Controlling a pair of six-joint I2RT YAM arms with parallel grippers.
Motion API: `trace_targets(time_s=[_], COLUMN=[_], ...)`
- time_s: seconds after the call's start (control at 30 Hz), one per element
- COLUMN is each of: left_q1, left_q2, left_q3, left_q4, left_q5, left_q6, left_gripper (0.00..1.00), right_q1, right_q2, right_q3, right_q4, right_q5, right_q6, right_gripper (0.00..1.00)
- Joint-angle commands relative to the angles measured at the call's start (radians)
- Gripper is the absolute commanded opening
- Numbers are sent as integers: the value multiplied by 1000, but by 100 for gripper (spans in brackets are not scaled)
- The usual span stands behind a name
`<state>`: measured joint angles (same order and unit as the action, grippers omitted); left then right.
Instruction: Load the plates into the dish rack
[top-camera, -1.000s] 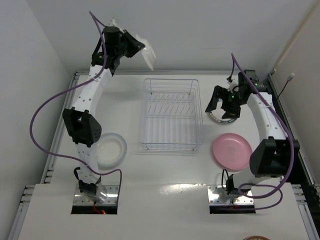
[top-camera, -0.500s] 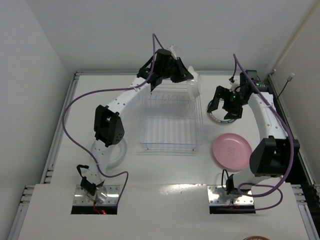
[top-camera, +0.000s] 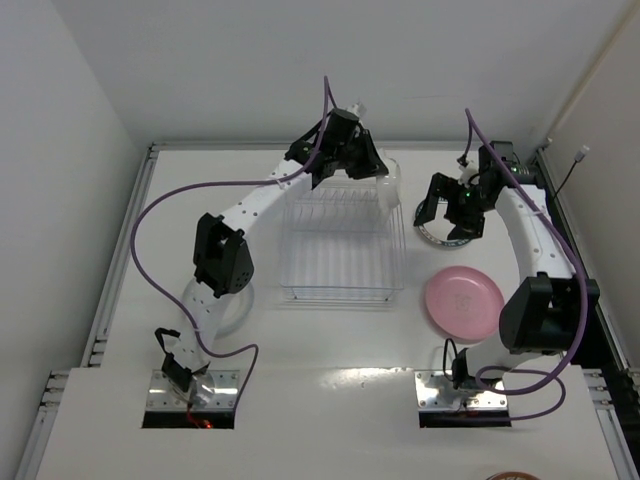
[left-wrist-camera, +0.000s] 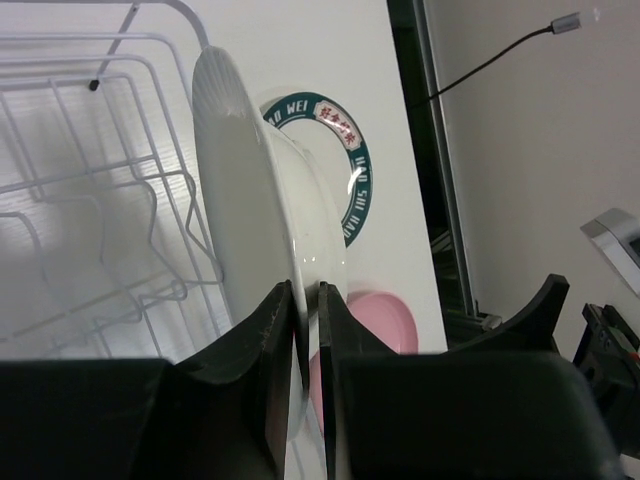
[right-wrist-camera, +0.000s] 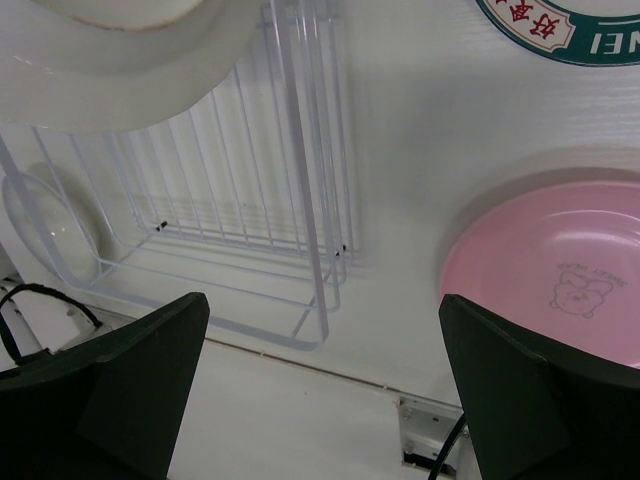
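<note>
My left gripper (top-camera: 374, 168) is shut on the rim of a plain white plate (top-camera: 392, 178), held on edge over the far right corner of the wire dish rack (top-camera: 343, 235). In the left wrist view the fingers (left-wrist-camera: 280, 310) pinch that plate (left-wrist-camera: 250, 200) beside the rack wires (left-wrist-camera: 90, 200). My right gripper (top-camera: 452, 212) is open and empty above the teal-rimmed plate (top-camera: 429, 236), which lies flat right of the rack. The pink plate (top-camera: 463, 302) lies on the table nearer the front. The clear glass plate (top-camera: 232, 308) lies left of the rack, partly behind the left arm.
The right wrist view shows the rack's side (right-wrist-camera: 230, 180), the pink plate (right-wrist-camera: 560, 270), the teal rim (right-wrist-camera: 560, 30), the held plate (right-wrist-camera: 120, 60) and the clear plate (right-wrist-camera: 50, 225). White walls close in the back and left. A black rail (top-camera: 565, 215) runs along the right edge.
My left arm has swung from the far left corner across to the rack's far right corner, carrying the white plate, and now holds it lower. The right arm has barely moved.
</note>
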<state>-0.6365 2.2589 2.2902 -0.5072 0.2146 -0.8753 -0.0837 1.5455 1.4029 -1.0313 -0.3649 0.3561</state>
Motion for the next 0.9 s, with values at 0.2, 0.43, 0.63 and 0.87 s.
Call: trace_targets(time_s=[0.2, 0.43, 0.63, 0.87], left_q1=[0, 0, 0, 0], left_q2=[-44, -90, -99, -108], left_q3=[46, 55, 87, 68], left_q4=[-10, 119, 207, 139], left_q5=[-124, -84, -84, -136], left_q6=[45, 24, -14, 27], left_gripper=[0, 0, 0, 0], right_q1=[-4, -4, -4, -4], right_q2=[-36, -36, -36, -36], right_q3=[-2, -2, -12, -12], right_q4=[2, 2, 2, 2], right_q5=[1, 1, 1, 1], right_q6=[6, 6, 6, 6], right_gripper=[100, 100, 100, 100])
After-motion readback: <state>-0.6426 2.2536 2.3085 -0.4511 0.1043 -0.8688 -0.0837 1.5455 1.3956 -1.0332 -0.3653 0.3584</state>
